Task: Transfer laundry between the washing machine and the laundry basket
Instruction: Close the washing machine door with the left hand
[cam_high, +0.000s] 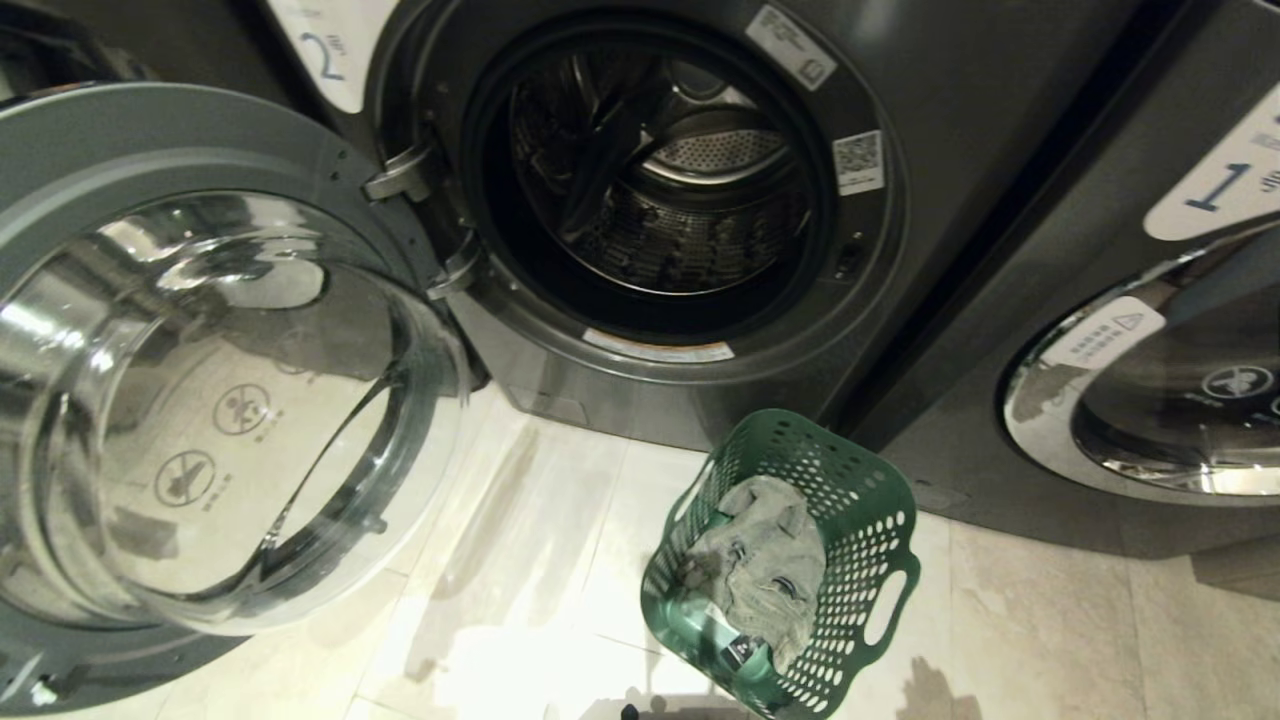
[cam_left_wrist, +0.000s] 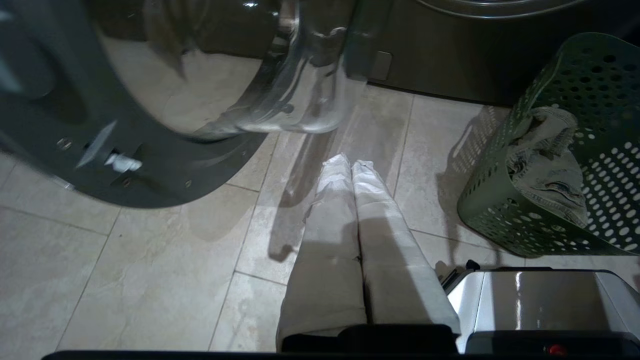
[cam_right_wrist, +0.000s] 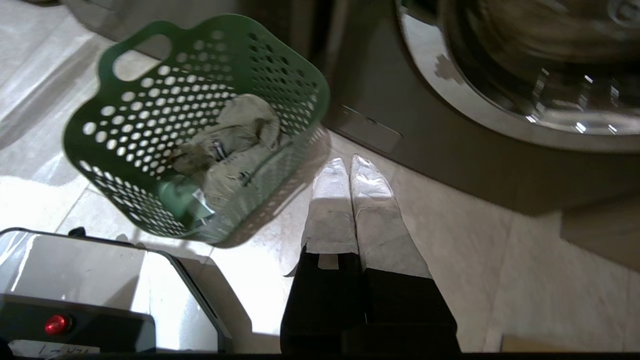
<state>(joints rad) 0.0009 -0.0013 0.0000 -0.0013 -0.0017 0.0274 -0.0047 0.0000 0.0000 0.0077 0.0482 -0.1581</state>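
Observation:
The dark grey washing machine (cam_high: 930, 160) marked 2 stands with its round glass door (cam_high: 220, 400) swung wide to the left; its steel drum (cam_high: 665, 180) looks empty. On the tiled floor in front sits the green laundry basket (cam_high: 880, 520) (cam_left_wrist: 525, 220) (cam_right_wrist: 145, 120), holding the pale grey-beige laundry (cam_high: 765, 565) (cam_left_wrist: 547, 170) (cam_right_wrist: 235, 145). Neither arm shows in the head view. My left gripper (cam_left_wrist: 351, 162) hangs shut above bare tiles, between door and basket. My right gripper (cam_right_wrist: 348, 161) is shut over the floor, beside the basket, holding nothing.
A second machine (cam_high: 1150, 380) marked 1, its door closed, stands to the right. The open door overhangs the floor on the left. My base's silver edge (cam_left_wrist: 540, 300) (cam_right_wrist: 75, 270) lies close in front of the basket. Pale tiles (cam_high: 520, 600) stretch between door and basket.

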